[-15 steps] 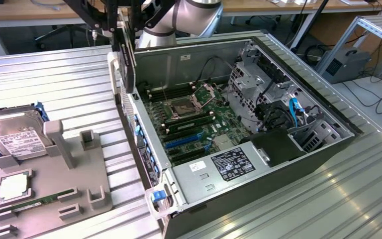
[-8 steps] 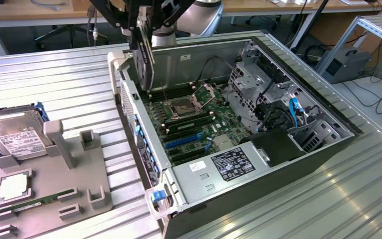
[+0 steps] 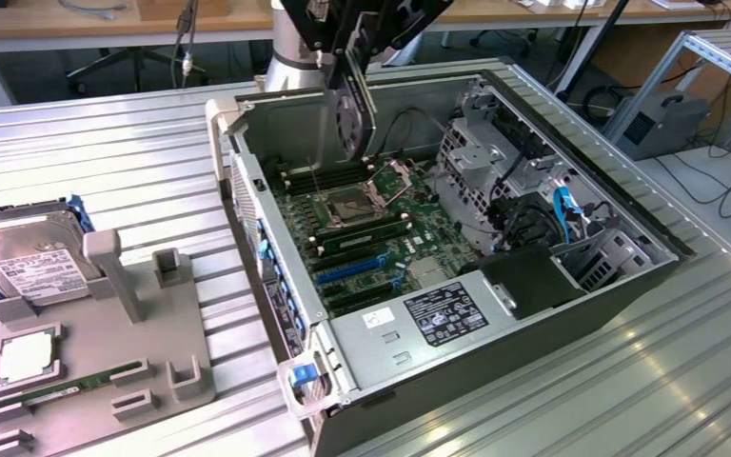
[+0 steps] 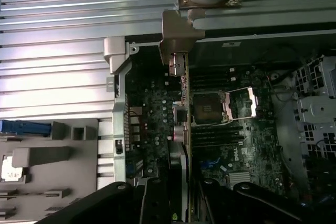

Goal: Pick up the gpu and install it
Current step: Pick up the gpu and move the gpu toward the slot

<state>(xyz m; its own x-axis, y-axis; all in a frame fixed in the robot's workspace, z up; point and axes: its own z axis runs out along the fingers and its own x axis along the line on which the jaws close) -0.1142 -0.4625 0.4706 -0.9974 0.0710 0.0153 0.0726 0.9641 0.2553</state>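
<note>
Exterior view shows the gripper (image 3: 355,46) above the open computer case (image 3: 448,219), its fingers closed on the gpu (image 3: 354,112), which hangs on edge over the part of the case nearer the exterior view's top. In the wrist view the card stands edge-on between the fingers, with its silver bracket (image 4: 176,32) at the end away from them; beneath it lies the motherboard (image 4: 152,124), whose processor socket (image 4: 208,107) has its metal frame (image 4: 241,104) raised or swung open, as far as the dim picture lets one judge. The gpu is apart from the slots (image 3: 355,269). On the exterior view's left, a grey fixture (image 3: 149,333) bears a hard drive (image 3: 42,262) and a green RAM stick (image 3: 68,384).
</note>
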